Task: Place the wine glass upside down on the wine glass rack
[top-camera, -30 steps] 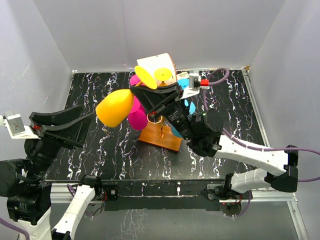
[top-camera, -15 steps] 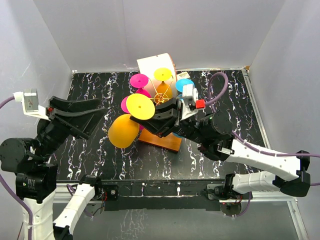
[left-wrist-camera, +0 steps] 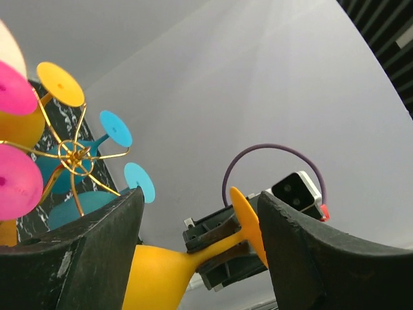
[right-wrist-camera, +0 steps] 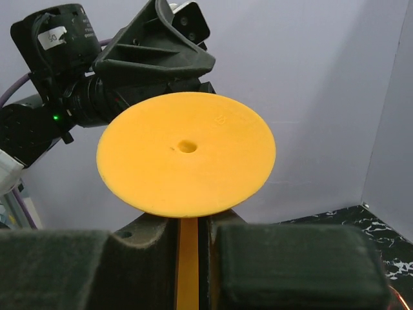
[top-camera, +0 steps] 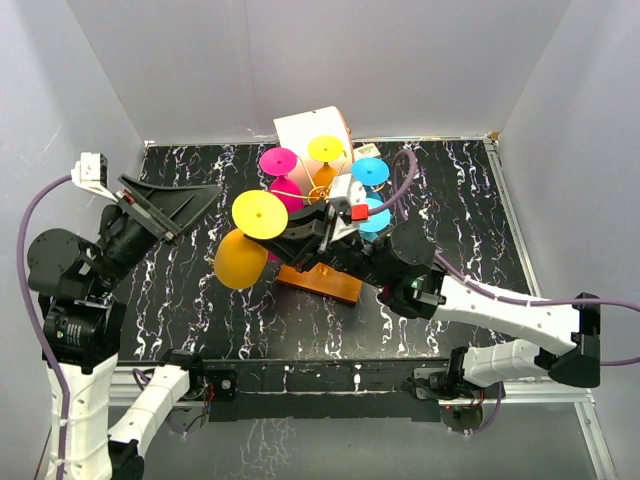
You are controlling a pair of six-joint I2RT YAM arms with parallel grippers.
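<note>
My right gripper [top-camera: 275, 238] is shut on the stem of a yellow-orange wine glass [top-camera: 241, 259], whose round foot [top-camera: 258, 214] points up and whose bowl hangs low. This glass hovers just left of the wine glass rack [top-camera: 322, 190], a gold wire stand on a wooden base [top-camera: 322, 281]. In the right wrist view the foot [right-wrist-camera: 186, 152] fills the middle, with the stem [right-wrist-camera: 188, 265] pinched between my fingers. My left gripper [top-camera: 195, 212] is raised at the left, open and empty. Its wrist view shows the glass [left-wrist-camera: 158, 281] beyond its fingers [left-wrist-camera: 97, 258].
Pink [top-camera: 278, 161], yellow [top-camera: 325, 148] and blue [top-camera: 370, 171] glasses hang upside down on the rack's arms. A white cylinder-shaped box [top-camera: 300, 130] stands behind the rack at the back wall. White walls enclose the black marbled table [top-camera: 470, 240].
The right arm carried the glass left and down beside the rack, and the glass now stands foot-up. The left arm swung in toward the middle.
</note>
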